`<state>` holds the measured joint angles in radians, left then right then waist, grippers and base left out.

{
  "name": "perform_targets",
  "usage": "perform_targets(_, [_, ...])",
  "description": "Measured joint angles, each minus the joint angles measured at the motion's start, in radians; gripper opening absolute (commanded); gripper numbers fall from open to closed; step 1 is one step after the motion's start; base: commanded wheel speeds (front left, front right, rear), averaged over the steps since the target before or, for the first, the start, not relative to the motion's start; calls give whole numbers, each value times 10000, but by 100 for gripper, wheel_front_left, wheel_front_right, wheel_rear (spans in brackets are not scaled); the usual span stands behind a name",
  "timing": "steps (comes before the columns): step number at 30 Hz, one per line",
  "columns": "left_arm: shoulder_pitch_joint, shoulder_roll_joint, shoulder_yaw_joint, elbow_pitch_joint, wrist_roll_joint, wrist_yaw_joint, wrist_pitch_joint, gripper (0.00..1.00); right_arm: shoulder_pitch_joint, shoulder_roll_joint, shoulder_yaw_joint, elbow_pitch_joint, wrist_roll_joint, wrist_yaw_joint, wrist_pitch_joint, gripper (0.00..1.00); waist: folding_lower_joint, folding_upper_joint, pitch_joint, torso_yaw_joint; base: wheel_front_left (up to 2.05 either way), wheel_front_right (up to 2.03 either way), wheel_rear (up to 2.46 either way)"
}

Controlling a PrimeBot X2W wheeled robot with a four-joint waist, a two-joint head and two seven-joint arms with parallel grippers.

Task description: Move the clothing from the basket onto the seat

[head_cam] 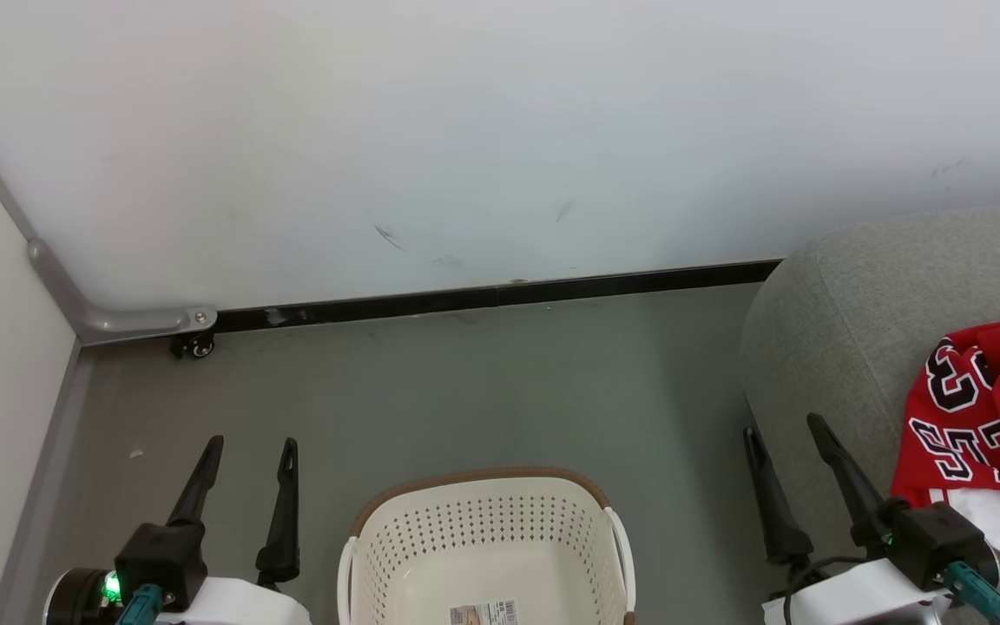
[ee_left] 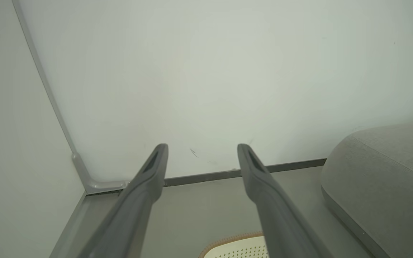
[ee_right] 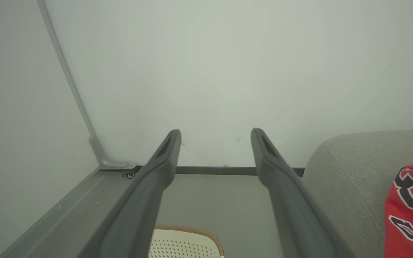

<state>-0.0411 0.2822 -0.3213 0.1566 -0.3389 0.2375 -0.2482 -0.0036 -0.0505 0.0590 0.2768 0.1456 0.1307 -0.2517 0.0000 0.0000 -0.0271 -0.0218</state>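
Observation:
The red clothing [head_cam: 986, 417] with black and white lettering lies crumpled on the grey seat [head_cam: 856, 312] at the right; its edge also shows in the right wrist view [ee_right: 412, 211]. The cream basket [head_cam: 487, 538] with a brown rim stands on the floor at bottom centre, a barcode sticker on its bare bottom. My left gripper [head_cam: 253, 443] hangs open to the left of the basket, nothing between its fingers. My right gripper [head_cam: 782, 425] is open between the basket and the seat, holding nothing. Both stand open and empty in their wrist views: left gripper [ee_left: 203, 147], right gripper [ee_right: 215, 132].
A white wall with a dark baseboard [head_cam: 500, 295] runs behind the grey floor [head_cam: 465, 391]. A pale panel on a small caster [head_cam: 196, 345] closes off the left side. The seat's rounded corner [ee_left: 378, 172] is at the right.

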Motion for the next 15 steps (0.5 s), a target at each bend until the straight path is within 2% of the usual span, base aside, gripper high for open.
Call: perform_targets(15, [0,-27,134,69,249,2,0,100,62,15,6,-326,36,0,56,100,0,0,109,-33,0,0,0])
